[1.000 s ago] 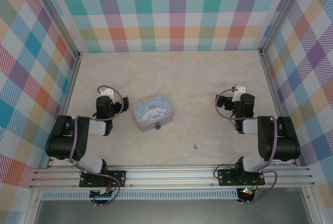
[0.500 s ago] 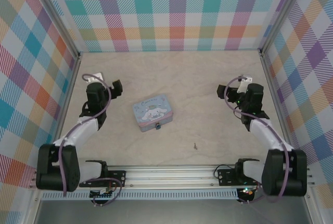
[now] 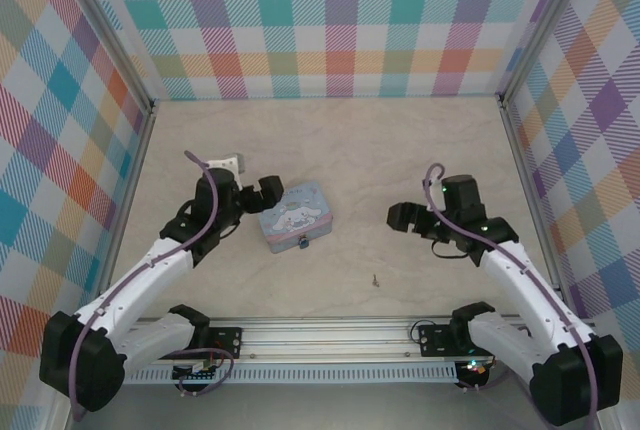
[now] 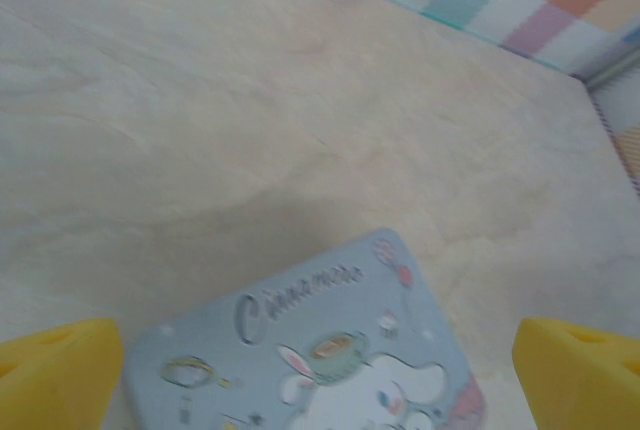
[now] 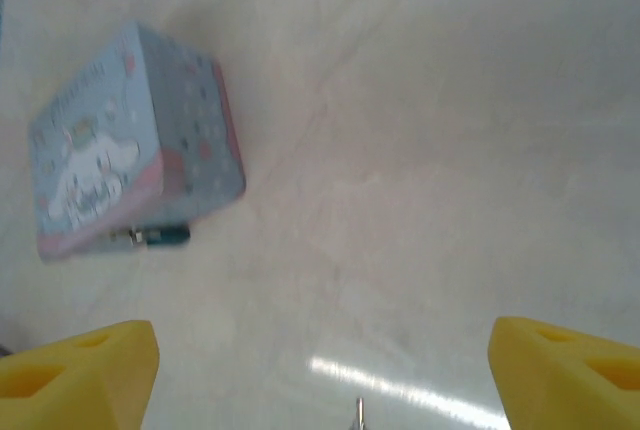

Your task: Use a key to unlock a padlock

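Approach step: left gripper (image 3: 258, 195) hovers wide-open over the tin (image 3: 293, 212) with the padlock (image 3: 303, 243) at its near side, while the right gripper (image 5: 320, 370), wide and empty, needs a drop onto the key (image 3: 375, 279) lying apart.

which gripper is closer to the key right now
Right. The right gripper hangs up-table of the key; the left gripper sits beyond the tin, at its far-left corner.
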